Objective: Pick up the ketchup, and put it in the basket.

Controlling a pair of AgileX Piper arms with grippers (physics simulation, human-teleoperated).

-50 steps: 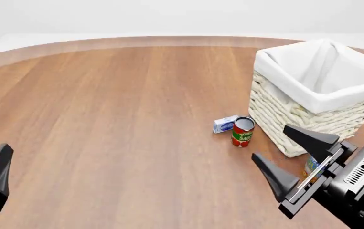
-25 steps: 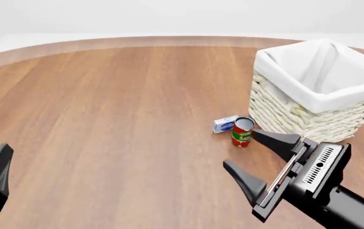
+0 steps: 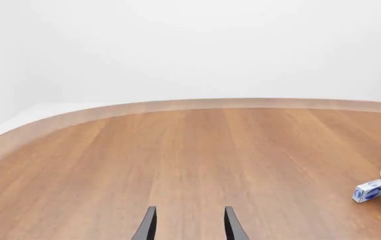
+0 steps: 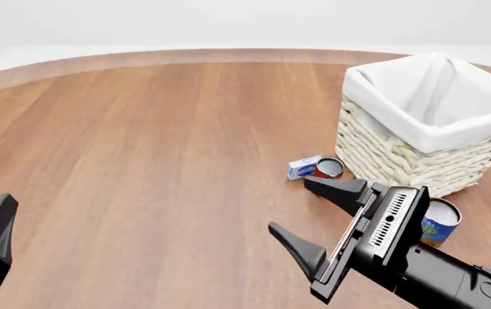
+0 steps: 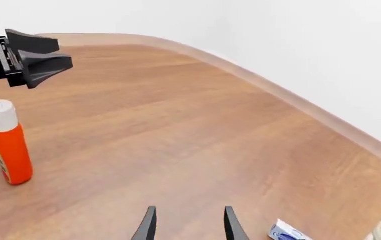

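Red-orange plastic squeeze bottle of ketchup [image 5: 9, 144], white cap: stands upright on the brown wooden tabletop [image 4: 160, 141], long axis vertical, cap uppermost. Seen only in the right wrist view, near the left claw [image 5: 40, 56]; its label is turned away and cannot be read. Not visible in the front view.

Large square cream woven wicker basket [image 4: 400, 154], white cloth liner folded over the rim: at the far right of the tabletop. The visible part of its interior shows only liner.

Small red-and-green can [image 4: 328, 168]: upright just beside the basket's near-left corner, partly hidden by the right claw [image 4: 319, 215]; its lettering is blocked.

Small blue-and-white box [image 4: 303, 167]: lying flat, touching or just beside the red-and-green can; print too small to read.

Blue-and-yellow can [image 4: 437, 222]: upright, near the basket's front wall, close to the right arm; lettering illegible.

Right claw: fingers spread wide, holding nothing, above the tabletop in front of the cans.

Left claw [image 3: 188, 227]: fingers parted, holding nothing, at the near-left edge of the front view.
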